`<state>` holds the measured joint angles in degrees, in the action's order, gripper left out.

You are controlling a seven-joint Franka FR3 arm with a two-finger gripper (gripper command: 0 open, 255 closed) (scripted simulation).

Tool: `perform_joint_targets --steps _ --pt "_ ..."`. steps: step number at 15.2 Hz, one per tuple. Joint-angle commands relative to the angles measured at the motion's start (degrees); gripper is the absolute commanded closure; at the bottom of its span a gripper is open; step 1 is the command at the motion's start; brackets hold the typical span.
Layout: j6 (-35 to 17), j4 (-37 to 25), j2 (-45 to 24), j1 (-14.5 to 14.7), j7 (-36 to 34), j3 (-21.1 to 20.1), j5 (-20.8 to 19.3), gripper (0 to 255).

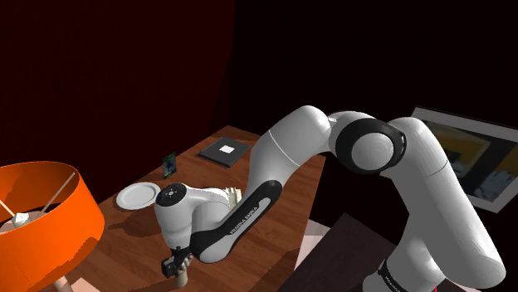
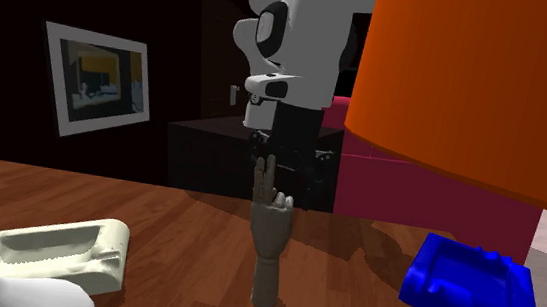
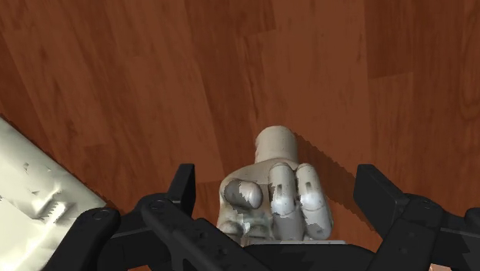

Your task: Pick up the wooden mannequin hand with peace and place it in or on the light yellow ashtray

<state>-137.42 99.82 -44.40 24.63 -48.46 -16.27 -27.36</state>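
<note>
gripper (image 3: 277, 185): spread wide, one black finger on each side of the mannequin hand (image 2: 269, 252), with a strip of table (image 2: 185, 231) showing in both gaps; it grasps nothing.
mannequin hand: pale wood colour, standing upright on its wrist stump on the table, directly under the gripper; two fingers are raised (the peace sign), their tips reaching up between the gripper's fingers in the second exterior view.
table: reddish-brown wooden planks.
pale yellow ashtray (image 2: 103, 249): squarish, lying on the table near the mannequin hand but apart from it, at the second exterior view's left; its hollow shows its own pale floor.
blue ashtray (image 2: 466, 293): on the table on the mannequin hand's other side, at the second exterior view's right; its well shows plain blue.
lampshade (image 2: 468, 83): orange, at the shoulder view's lower left.
white plate (image 1: 135, 197): round and shallow, farther along the table, its face plain white.
small green-fronted frame (image 1: 169, 165): upright near the table's far edge.
framed picture (image 2: 97, 75): on the dark wall beyond.
</note>
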Motion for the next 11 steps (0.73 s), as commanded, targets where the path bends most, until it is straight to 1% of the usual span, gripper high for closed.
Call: perform_joint_targets --steps 1,2,3,11 --pt "0.0 0.0 0.0 0.0 0.0 0.0 0.0 0" --pt "0.0 0.0 0.0 0.0 0.0 0.0 0.0 0" --pt "0.0 0.0 0.0 0.0 0.0 0.0 0.0 255" --pt "0.0 0.0 0.0 0.0 0.0 0.0 0.0 255"
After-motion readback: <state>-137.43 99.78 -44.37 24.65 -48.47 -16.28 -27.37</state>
